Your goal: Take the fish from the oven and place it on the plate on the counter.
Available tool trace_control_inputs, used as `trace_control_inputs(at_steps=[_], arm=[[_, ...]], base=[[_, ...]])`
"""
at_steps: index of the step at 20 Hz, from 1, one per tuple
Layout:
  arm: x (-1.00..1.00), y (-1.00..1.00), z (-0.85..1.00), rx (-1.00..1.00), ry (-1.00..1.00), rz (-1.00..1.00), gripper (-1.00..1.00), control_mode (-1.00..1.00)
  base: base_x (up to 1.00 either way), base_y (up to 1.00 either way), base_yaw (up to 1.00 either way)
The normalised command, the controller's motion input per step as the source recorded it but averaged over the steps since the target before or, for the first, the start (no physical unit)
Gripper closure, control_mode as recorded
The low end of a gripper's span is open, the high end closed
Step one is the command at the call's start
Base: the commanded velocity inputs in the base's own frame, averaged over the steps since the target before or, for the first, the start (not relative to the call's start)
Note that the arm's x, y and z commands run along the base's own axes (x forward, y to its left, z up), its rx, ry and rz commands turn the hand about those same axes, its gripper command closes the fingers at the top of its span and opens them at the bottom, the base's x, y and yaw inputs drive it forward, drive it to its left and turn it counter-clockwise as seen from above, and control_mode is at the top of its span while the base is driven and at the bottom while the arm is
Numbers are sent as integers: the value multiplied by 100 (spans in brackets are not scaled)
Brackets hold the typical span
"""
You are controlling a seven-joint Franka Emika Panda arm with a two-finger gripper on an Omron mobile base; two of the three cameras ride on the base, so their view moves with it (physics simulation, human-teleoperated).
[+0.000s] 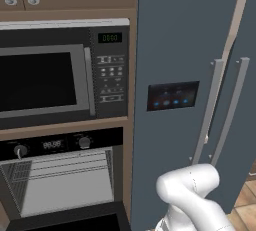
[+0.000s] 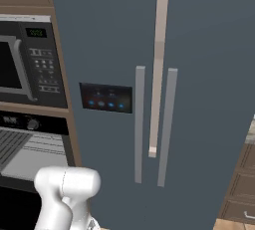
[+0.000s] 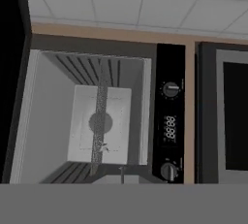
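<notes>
My white arm [image 1: 192,195] bent at elbow, low in both base views; my end effector fully closed, holding nothing visible.

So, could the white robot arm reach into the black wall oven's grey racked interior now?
Probably yes: the oven door is down, nothing blocks its interior, and the arm stands close by.

oven [image 1: 65,180] door — cropped at frame bottom

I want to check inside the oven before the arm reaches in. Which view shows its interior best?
The hand view: it looks straight into the open oven, showing side rack rails and back wall. The left base view shows the oven cavity from above at an angle; the right base view catches only its right part at the frame edge.
</notes>
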Motion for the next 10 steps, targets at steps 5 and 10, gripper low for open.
trace_control_inputs(at_steps=[5, 10], arm=[[91, 1, -1, 0, 5, 0, 100, -100], [91, 2, 0, 0, 13, 0, 100, -100]], base=[[0, 0, 0], [0, 0, 0]])
